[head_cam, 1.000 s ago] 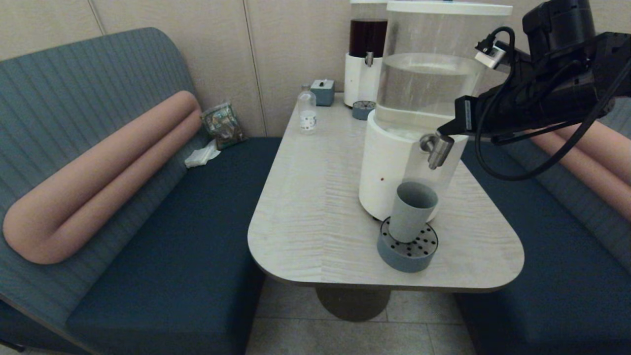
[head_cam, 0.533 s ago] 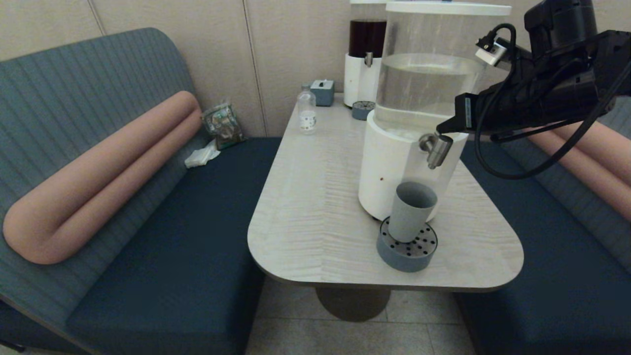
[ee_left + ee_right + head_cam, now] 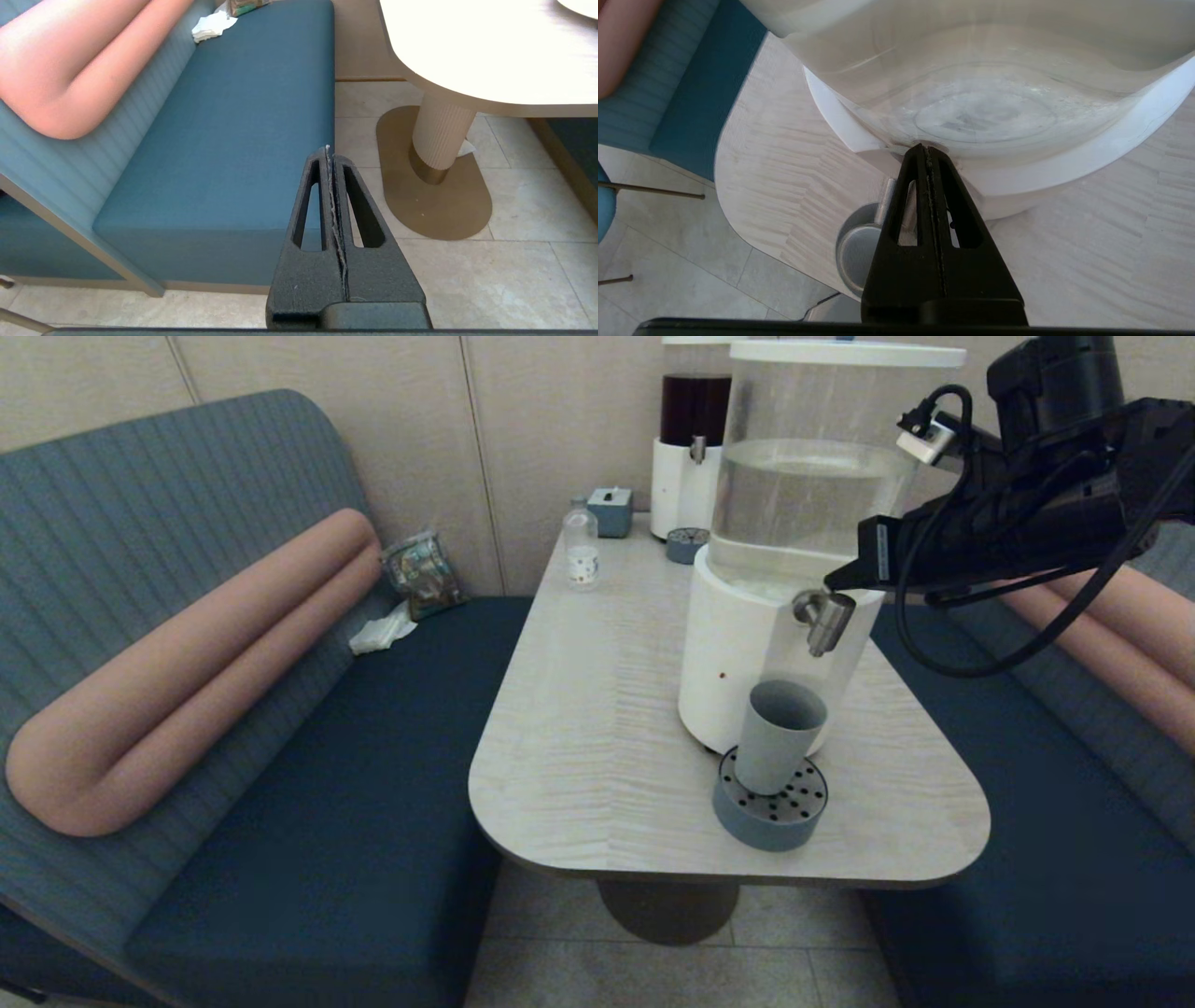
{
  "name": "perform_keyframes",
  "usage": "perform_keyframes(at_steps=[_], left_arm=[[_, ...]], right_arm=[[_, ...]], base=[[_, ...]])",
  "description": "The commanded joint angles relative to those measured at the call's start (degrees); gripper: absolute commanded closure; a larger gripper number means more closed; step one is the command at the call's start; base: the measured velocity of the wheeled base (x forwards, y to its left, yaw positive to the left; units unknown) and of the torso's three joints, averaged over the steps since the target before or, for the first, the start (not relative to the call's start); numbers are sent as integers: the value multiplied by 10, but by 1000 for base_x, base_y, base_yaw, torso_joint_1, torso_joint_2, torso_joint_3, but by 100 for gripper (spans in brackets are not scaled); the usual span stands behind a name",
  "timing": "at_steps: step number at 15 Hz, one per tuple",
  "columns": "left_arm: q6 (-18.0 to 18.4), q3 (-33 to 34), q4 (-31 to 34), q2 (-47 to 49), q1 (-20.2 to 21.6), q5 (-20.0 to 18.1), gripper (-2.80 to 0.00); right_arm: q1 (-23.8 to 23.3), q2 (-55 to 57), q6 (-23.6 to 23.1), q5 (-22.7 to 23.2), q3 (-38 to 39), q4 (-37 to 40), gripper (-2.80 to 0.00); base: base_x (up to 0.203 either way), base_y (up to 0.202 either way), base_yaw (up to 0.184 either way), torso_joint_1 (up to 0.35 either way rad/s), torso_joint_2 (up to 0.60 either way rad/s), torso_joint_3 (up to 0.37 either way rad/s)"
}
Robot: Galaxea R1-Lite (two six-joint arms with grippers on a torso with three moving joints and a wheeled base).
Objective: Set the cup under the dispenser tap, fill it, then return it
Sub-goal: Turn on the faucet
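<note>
The cup [image 3: 777, 735] stands on the tray [image 3: 769, 819] under the tap [image 3: 825, 619]; I can't see inside it. My right gripper [image 3: 833, 584], closed, touches the tap's top.

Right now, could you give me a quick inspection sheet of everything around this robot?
Surface: pale wood-grain table, rounded corners.
Job's things: cup upright on the perforated drip tray, below the dispenser tap of the clear-liquid dispenser.
Clutter: small bottle, small grey box, dark-liquid dispenser with its own small tray.
Grippers: right gripper shut, tip at the tap's top; left gripper shut, parked low beside the bench.
Cables: black cable looping under the right arm.
Surroundings: blue bench, pink bolster, crumpled tissue, foil packet.
</note>
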Motion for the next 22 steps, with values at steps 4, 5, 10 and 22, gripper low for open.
perform_keyframes(at_steps=[4, 5, 10, 22], left_arm=[[0, 1, 0, 1, 0, 0, 0], [0, 1, 0, 1, 1, 0, 0], [0, 1, 0, 1, 0, 0, 0], [0, 1, 0, 1, 0, 0, 0]], right_arm=[[5, 9, 0, 1, -1, -1, 0], [5, 9, 0, 1, -1, -6, 0], [16, 9, 0, -1, -1, -14, 0], [24, 12, -1, 0, -2, -14, 0]], base=[[0, 0, 0, 0, 0, 0], [0, 0, 0, 0, 0, 0], [0, 0, 0, 0, 0, 0], [0, 0, 0, 0, 0, 0]])
